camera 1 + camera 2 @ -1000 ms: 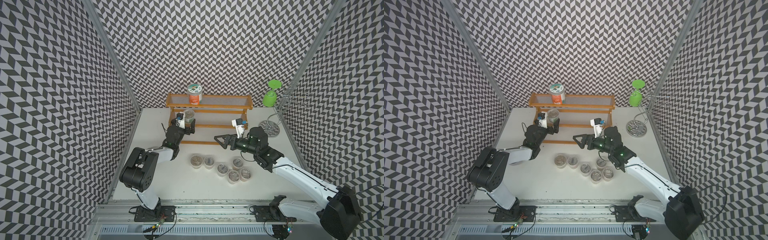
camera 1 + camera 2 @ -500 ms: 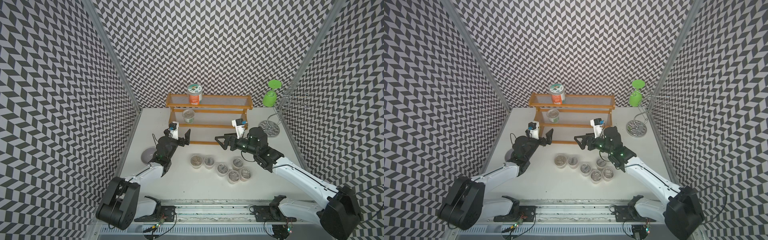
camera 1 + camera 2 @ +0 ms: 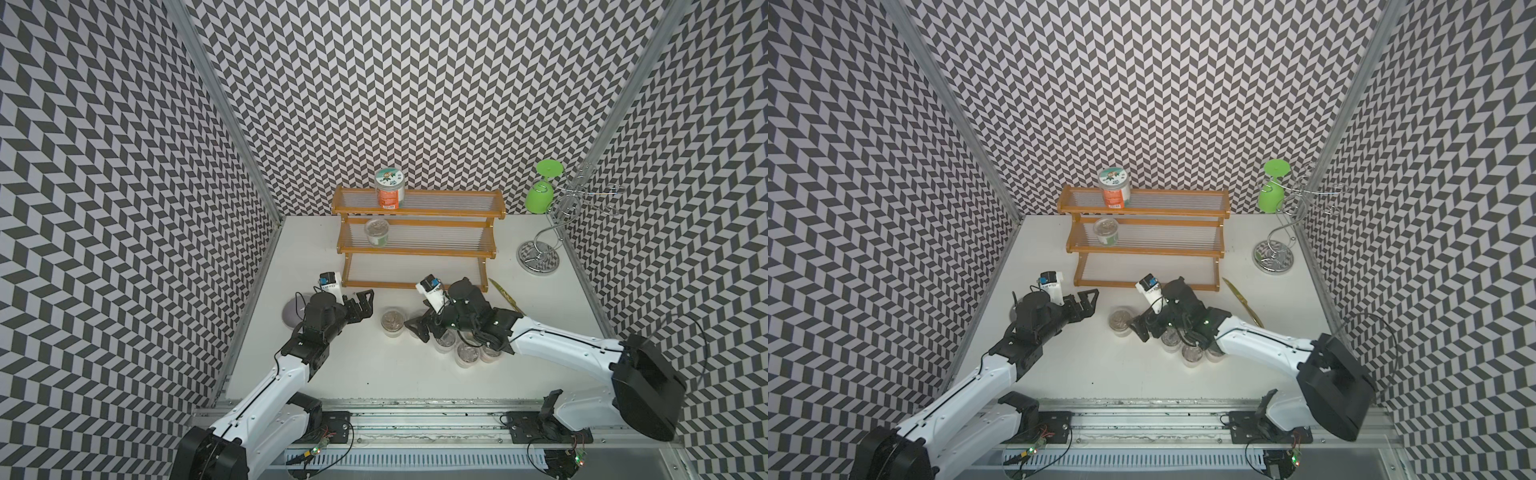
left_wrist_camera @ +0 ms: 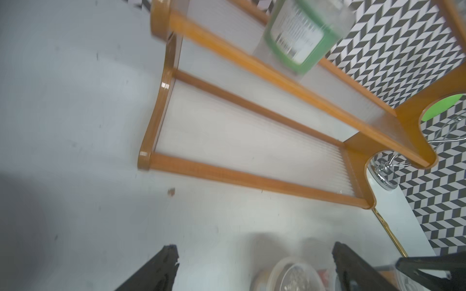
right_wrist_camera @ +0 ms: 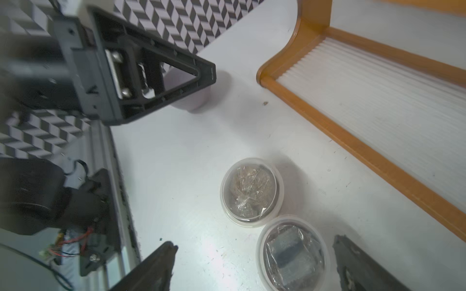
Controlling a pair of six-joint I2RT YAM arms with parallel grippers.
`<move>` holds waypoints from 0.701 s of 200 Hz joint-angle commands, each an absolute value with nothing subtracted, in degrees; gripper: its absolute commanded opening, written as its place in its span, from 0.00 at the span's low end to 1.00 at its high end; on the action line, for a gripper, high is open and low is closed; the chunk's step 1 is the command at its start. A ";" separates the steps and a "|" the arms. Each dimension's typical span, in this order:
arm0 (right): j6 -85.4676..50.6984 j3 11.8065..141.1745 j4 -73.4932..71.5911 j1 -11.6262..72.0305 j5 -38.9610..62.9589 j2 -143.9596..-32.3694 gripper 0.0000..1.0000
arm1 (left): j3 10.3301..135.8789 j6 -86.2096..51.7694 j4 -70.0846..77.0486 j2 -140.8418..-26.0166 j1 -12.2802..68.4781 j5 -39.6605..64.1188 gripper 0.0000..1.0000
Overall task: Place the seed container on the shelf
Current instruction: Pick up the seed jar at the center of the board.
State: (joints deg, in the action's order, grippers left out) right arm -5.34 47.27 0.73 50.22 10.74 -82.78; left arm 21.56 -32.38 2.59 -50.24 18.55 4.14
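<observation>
Sitting upright on the middle tier of the orange-brown wooden stepped shelf [image 3: 436, 250], toward its 9 o'clock end: the clear green-labelled seed container [image 3: 377, 233]. Both left jaws and right jaws gape wide and empty, over the white surface [image 3: 374, 382].

White arms [image 3: 274, 386] with black joints [image 3: 646, 382] and black truss-framed jaws.

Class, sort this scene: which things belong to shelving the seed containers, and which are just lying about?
Job: shelf; seed containers on the table; shelved container, middle tier.
Lying about: chrome wire stand; green cup; orange-labelled jar; gold strip.
</observation>
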 commanded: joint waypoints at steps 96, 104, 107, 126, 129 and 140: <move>8.28 62.08 3.74 55.75 -0.01 -100.49 1.00 | 16.65 -35.62 -1.26 -41.88 17.75 4.37 0.99; 8.83 63.01 4.31 55.73 0.29 -101.46 0.99 | 16.83 -35.60 -1.74 -41.71 17.75 4.01 1.00; 9.01 63.28 4.48 55.79 0.53 -101.80 0.99 | 16.87 -35.60 -1.87 -41.59 17.75 3.85 0.99; 10.10 65.19 6.14 55.79 1.43 -103.94 0.99 | 16.72 -35.42 -2.11 -40.90 17.71 3.13 0.99; 10.37 65.73 6.85 55.73 1.55 -104.45 1.00 | 16.70 -35.42 -2.07 -40.75 17.68 3.01 1.00; 10.99 67.22 8.42 55.79 1.88 -105.98 1.00 | 16.60 -35.29 -2.14 -40.30 17.67 2.74 1.00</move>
